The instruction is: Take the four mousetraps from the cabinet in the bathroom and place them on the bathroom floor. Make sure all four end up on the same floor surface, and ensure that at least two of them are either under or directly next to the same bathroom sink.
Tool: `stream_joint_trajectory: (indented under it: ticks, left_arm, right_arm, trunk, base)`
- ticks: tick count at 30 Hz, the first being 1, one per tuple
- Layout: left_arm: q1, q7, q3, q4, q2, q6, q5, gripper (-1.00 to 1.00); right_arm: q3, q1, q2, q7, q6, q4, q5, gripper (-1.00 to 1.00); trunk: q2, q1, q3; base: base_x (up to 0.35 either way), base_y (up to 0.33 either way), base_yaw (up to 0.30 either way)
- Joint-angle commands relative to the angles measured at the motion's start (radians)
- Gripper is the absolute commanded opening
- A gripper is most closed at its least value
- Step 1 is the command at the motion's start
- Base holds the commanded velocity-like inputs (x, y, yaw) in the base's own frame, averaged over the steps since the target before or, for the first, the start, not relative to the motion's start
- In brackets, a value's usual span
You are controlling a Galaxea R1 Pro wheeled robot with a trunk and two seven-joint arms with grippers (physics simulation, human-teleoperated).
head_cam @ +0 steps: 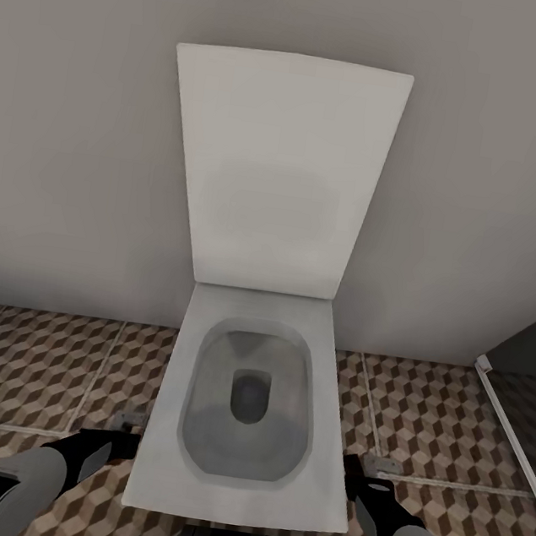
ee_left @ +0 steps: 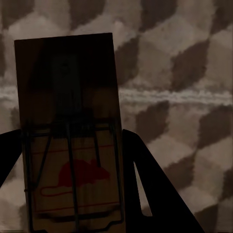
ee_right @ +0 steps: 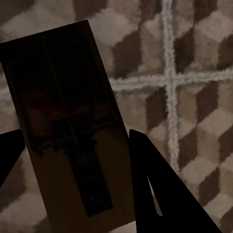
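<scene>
Cube-patterned bathroom floor point(head_cam: 32, 371), open toilet point(head_cam: 249, 402) ahead, left gripper point(ee_left: 73, 150) clamping 1 mousetrap point(ee_left: 68, 121), right gripper point(ee_right: 75, 150) clamping another mousetrap point(ee_right: 63, 121)

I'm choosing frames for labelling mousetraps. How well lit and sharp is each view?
Head view: evenly lit and fairly sharp on the toilet and the tiled floor. Left wrist view: dim, the mousetrap dark at its far end, its red mouse print legible. Right wrist view: darker; that mousetrap is nearly black, the floor tiles soft.
</scene>
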State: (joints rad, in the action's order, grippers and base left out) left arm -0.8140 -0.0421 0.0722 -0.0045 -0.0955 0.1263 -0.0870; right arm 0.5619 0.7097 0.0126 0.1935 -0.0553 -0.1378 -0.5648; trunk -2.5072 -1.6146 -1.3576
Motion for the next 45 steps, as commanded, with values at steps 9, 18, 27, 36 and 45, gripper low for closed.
stream_joint_trajectory:
  ticks: [9,18,27,36,45]
  left_arm:
    - [0.005,-0.004,0.008,0.0,0.0,0.003,-0.007,-1.0]
    - [0.006,-0.004,0.008,-0.001,0.0,-0.004,-0.007,-1.0]
    - [0.006,-0.003,0.008,-0.003,-0.001,-0.009,-0.008,-1.0]
    - [0.006,-0.002,0.007,-0.003,-0.004,-0.009,-0.009,-1.0]
    - [0.006,-0.002,0.008,-0.004,-0.002,-0.008,-0.008,-1.0]
  right_arm:
    - [0.003,0.001,0.0,0.007,-0.005,0.0,-0.009,-1.0]
    - [0.002,0.001,0.001,0.006,0.0,-0.001,-0.01,-1.0]
    - [0.001,0.001,0.001,-0.003,-0.001,-0.002,-0.012,-1.0]
    - [0.0,0.001,0.003,-0.005,-0.005,-0.002,-0.013,-1.0]
    - [0.0,0.001,0.005,-0.008,-0.009,-0.002,-0.014,-1.0]
  trunk:
    - [0.0,0.0,-0.001]
    - [0.0,0.0,-0.001]
    - [0.0,0.0,-0.001]
    - [0.0,0.0,-0.001]
    - [0.0,0.0,-0.001]
  base:
    - [0.0,0.0,0.0]
    - [0.0,0.0,0.0]
    - [0.0,0.0,0.0]
    - [0.0,0.0,0.0]
    - [0.0,0.0,0.0]
